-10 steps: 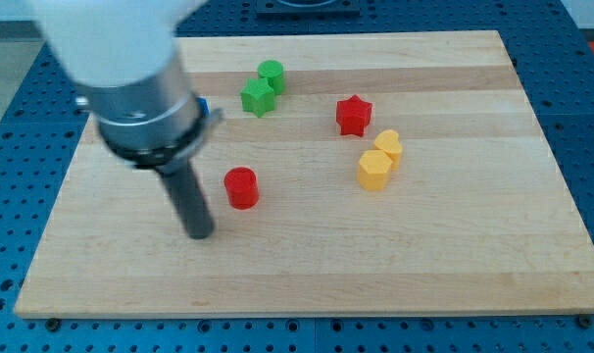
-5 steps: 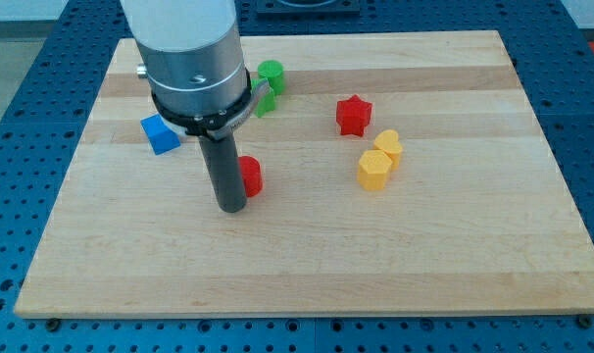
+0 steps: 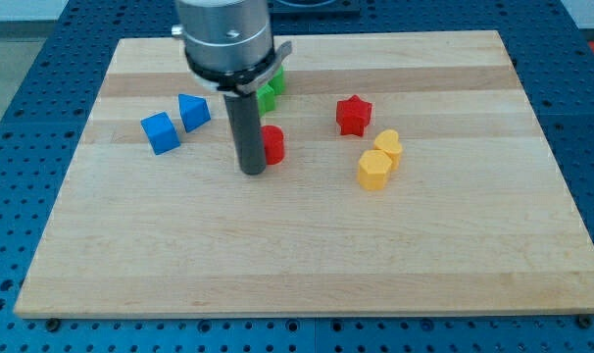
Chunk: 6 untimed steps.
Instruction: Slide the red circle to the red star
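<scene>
The red circle (image 3: 273, 144) sits near the middle of the board, partly hidden on its left by the rod. My tip (image 3: 253, 172) is against the circle's left side, slightly toward the view's bottom. The red star (image 3: 354, 115) lies to the right of the circle and a little higher in the view, apart from it.
Two green blocks (image 3: 271, 86) sit just above the circle, partly hidden by the arm. Two yellow blocks (image 3: 379, 161) lie below the star, touching each other. Two blue blocks (image 3: 175, 122) lie at the left. The wooden board (image 3: 297, 265) ends on all sides.
My tip has moved right and toward the view's top, pushing the red circle up and right, closer to the star. Both blue blocks now show at the left.
</scene>
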Available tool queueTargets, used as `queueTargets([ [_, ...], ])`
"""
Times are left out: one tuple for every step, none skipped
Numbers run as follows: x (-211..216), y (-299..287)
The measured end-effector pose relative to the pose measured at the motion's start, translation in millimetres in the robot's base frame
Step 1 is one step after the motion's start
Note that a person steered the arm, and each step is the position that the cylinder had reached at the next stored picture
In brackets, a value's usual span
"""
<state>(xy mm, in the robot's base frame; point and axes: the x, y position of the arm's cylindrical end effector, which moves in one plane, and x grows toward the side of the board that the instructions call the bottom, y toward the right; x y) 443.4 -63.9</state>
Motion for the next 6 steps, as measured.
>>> queueTargets([
  [-18,20],
  [-32,31],
  [-36,6],
  [-58,-11],
  [-64,-11],
  [-64,-10],
])
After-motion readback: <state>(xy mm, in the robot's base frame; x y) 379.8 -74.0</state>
